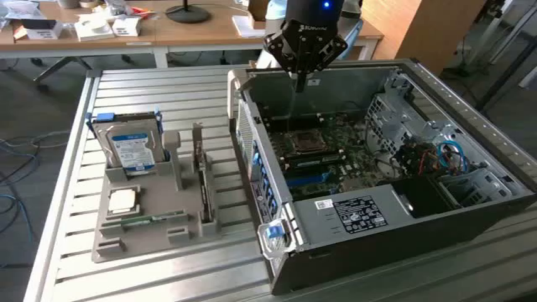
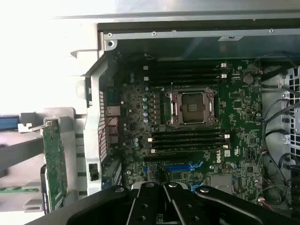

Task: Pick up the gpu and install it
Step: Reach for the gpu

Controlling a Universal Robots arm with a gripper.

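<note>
Since its jaws meet with nothing between them, gripper (image 1: 300, 74): clenched and empty, hanging above the open computer case (image 1: 444, 91).
Below the gripper: the motherboard (image 2: 234, 108) on the case floor, its blue slot (image 2: 178, 166) bare.
The gpu (image 1: 201, 173): not yet picked up; standing on edge in the grey holder (image 1: 126, 242), just outside the case on the exterior view's left.
Farther from the case: the hard drive (image 1: 130, 148), upright in the same holder.
Risk, grasp: thin card beside the case wall; an off-centre pinch would likely tilt or jam it.
Risk, install: a tilted card could miss the slot and scrape the board.
</note>
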